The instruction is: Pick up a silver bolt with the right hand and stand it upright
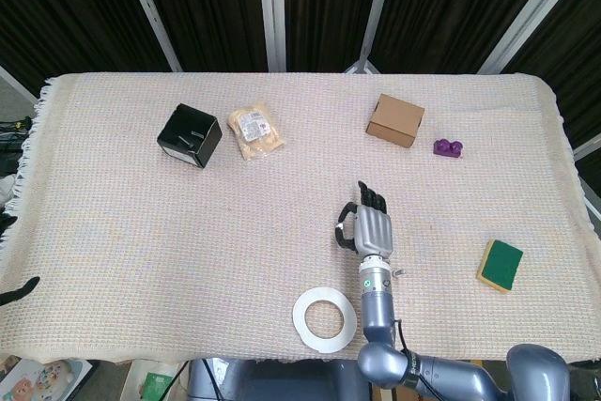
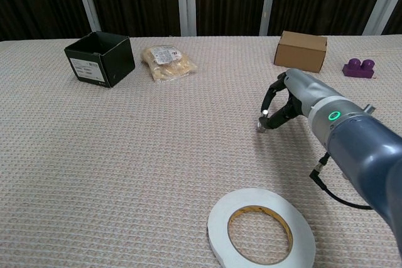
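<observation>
Chest view showed our right hand (image 2: 286,101) low over the woven tablecloth (image 2: 125,155), fingertips curled down around a small silver bolt (image 2: 263,120) at their tips. We judged the bolt pinched and touching the cloth, though its long axis was too small to read. Our left hand was far off at the left edge of the head view, so the right was the one placed to act

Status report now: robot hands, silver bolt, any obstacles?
Right robot hand pinches small silver metal bolt at cloth. Left robot hand at left edge of head view. White tape roll nearby, not blocking.
</observation>
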Controlling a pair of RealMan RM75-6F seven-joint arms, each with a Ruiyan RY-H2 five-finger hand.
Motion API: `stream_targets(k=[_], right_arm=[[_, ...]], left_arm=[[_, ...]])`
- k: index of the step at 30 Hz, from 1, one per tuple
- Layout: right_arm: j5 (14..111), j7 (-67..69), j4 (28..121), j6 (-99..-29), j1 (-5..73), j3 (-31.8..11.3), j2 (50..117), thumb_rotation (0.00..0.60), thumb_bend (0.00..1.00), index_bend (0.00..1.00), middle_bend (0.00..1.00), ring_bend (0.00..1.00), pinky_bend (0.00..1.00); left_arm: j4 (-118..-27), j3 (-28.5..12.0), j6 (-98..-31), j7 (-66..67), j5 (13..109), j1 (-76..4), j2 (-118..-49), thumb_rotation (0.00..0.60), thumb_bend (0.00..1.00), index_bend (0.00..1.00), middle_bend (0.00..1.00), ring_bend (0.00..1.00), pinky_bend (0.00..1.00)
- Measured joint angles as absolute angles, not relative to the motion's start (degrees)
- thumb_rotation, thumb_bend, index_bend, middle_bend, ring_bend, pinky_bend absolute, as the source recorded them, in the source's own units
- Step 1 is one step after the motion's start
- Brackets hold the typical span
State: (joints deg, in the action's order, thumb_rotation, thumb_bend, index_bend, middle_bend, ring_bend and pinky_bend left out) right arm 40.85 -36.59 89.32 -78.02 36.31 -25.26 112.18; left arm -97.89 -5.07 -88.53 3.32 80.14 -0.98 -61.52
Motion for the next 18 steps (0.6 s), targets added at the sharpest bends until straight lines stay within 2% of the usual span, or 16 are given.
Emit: stream_targets(k=[18], right_arm=[[39.40,-36.15,88.79,-77.35,36.81,-25.25,111.84,0.600,0.36,0.56,0.00,0.03,0.00]], left_arm=[[-97.92,-5.08,-88.48,3.30,80.02,-0.98,-61.46,0.600,0.15,0.18,0.14,0.01,0.05]])
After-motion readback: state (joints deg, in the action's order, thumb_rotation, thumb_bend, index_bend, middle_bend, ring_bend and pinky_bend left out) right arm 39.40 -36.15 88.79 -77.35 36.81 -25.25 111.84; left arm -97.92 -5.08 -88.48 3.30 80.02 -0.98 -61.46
